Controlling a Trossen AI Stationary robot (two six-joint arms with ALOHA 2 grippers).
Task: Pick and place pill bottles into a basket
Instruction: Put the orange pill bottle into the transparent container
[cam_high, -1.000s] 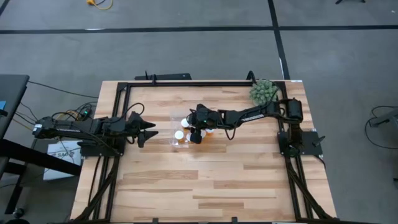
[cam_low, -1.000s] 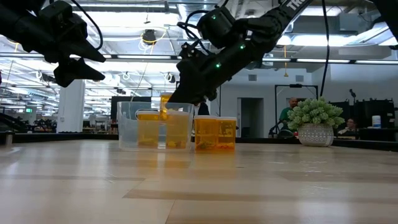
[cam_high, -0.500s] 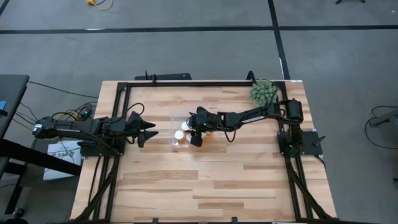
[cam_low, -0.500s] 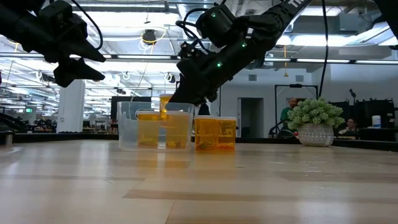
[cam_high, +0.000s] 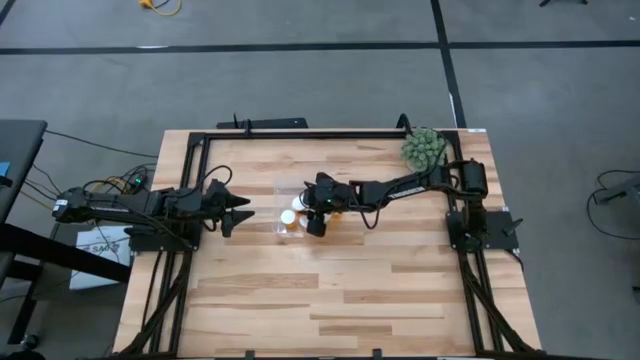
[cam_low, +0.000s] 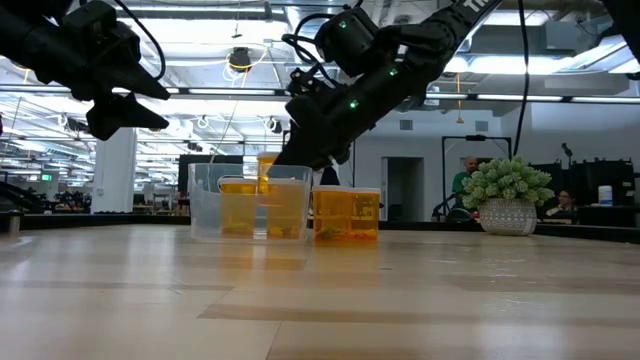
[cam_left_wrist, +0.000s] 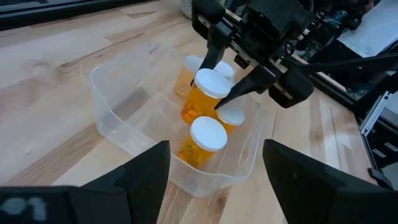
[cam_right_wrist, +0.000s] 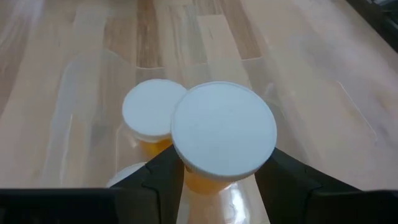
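The basket (cam_left_wrist: 118, 118) is a clear bin standing mid-table (cam_high: 285, 212). My right gripper (cam_left_wrist: 214, 93) hangs over it, shut on an orange pill bottle (cam_left_wrist: 202, 102) with a white cap (cam_right_wrist: 224, 137). Two more pill bottles (cam_left_wrist: 208, 134) (cam_left_wrist: 231, 115) stand upright inside the basket. Others (cam_low: 346, 215) stand on the table against its right side. My left gripper (cam_high: 238, 210) hovers open above the table to the left of the basket, with nothing between its fingers. My right gripper pinches the bottle's orange body just under the cap (cam_right_wrist: 199, 180) between its two fingers (cam_right_wrist: 163, 177), one on each side. The fingers slant down from the table's right. The bottle tilts, cap above the basket's rim and lower end inside; other bottles hide its bottom.
A green potted plant (cam_high: 423, 147) stands at the table's far right corner. Black frame rails (cam_high: 300, 133) run along the table's far, left and right sides. Bare wood lies open toward the near edge (cam_high: 330, 300).
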